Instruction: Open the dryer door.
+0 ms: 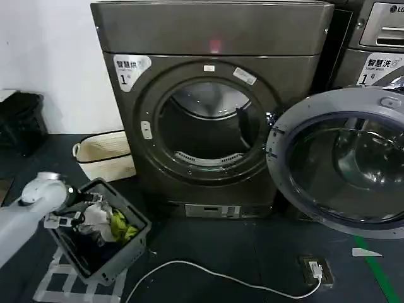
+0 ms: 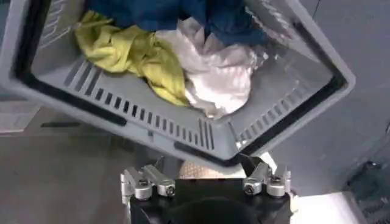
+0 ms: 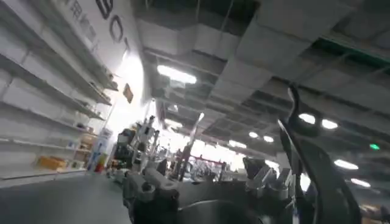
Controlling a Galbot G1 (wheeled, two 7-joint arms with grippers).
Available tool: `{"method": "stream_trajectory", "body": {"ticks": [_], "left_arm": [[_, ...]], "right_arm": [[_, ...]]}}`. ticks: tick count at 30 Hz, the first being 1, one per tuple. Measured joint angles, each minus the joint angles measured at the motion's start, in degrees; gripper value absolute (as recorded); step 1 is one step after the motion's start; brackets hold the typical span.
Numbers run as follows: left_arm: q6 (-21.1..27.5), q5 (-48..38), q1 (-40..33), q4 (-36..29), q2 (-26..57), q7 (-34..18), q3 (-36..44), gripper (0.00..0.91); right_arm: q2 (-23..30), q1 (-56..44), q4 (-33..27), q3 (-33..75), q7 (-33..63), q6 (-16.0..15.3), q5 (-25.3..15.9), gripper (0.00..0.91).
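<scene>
Chrome catches the light on the dryer door [image 1: 338, 165], and it's hanging wide to the right of the dark-grey dryer [image 1: 211, 104], grey inner face turned toward us, the drum mouth [image 1: 203, 126] fully exposed. Judging by that swing, the opening job looks done.

Down low on the left, the left gripper [image 2: 206, 181] hovers just at the rim of the grey laundry basket [image 1: 129, 243], fingers spread apart and holding nothing, likely lined up for the clothes [image 2: 183, 67] heaped inside: yellow, white, blue.

The right gripper [image 3: 207, 182] points up toward the ceiling lights, away from the machine, probably parked clear; its fingers stand apart, empty. A white cable [image 1: 208, 274] snakes across the floor in front.
</scene>
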Motion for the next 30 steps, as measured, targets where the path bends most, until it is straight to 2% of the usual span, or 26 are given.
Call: {"method": "stream_trajectory", "body": {"ticks": [30], "left_arm": [[0.00, -0.38, 0.66, 1.86, -0.11, -0.15, 0.01, 0.907]], "right_arm": [[0.00, 0.78, -0.81, -1.21, -0.59, 0.49, -0.51, 0.907]]}}
